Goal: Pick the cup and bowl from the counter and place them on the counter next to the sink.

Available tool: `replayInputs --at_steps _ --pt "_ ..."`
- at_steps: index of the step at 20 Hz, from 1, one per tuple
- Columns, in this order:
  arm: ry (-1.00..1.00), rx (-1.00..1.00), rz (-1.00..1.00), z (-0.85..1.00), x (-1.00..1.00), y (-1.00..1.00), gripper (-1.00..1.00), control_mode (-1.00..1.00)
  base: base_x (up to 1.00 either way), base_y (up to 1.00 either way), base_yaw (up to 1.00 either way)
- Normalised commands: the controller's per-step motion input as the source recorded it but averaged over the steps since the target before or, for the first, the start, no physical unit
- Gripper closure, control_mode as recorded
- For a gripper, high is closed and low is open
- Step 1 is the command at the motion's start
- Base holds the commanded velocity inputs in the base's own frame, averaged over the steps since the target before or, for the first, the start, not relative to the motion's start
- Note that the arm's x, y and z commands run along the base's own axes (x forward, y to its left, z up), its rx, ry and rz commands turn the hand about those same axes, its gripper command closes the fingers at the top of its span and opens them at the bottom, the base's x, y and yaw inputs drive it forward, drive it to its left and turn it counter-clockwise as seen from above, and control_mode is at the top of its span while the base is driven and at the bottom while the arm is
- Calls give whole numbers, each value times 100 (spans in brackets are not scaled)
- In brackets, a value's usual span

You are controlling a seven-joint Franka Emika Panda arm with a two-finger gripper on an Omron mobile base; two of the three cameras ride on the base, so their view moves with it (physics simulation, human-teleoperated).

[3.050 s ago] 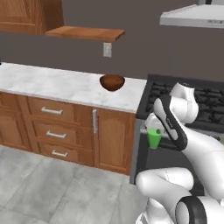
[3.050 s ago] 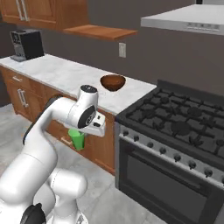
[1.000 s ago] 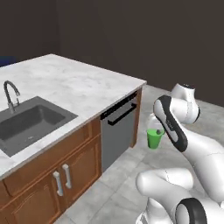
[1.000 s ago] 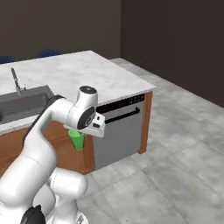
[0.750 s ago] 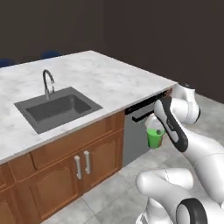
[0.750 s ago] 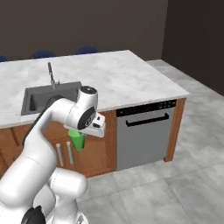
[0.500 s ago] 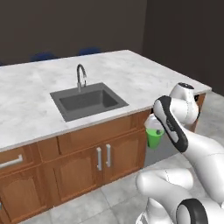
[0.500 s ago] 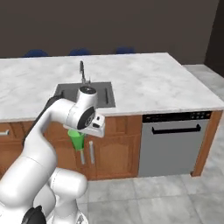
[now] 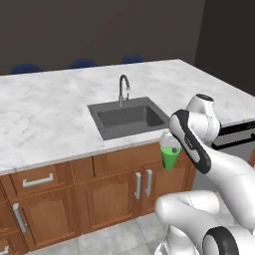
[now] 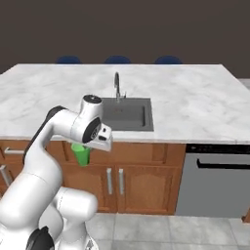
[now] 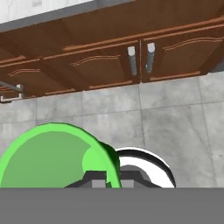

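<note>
The fingers [image 9: 170, 149] clench the cup [image 9: 170, 156], holding it in the air in front of the cabinet doors [image 9: 142, 184], at 5 o'clock from the sink [image 9: 130, 117] in the worktop [image 9: 45, 119].

Glossy white rounded arm segments with dark joint bands and a black-trimmed round base.

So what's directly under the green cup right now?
The cup hangs in the shut gripper over grey floor tiles, in front of the cabinet doors. The floor straight beneath is covered.
</note>
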Motion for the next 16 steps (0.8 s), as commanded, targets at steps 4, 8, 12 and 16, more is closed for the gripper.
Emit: replayInputs --at_steps 4,8,12,16 --pt "0 0 0 0 0 0 100 100 34 63 0" --pt "0 0 0 0 0 0 100 100 67 32 13" --pt "0 0 0 0 0 0 100 100 56 0 32" --pt "0 0 0 0 0 0 100 100 48 0 32"
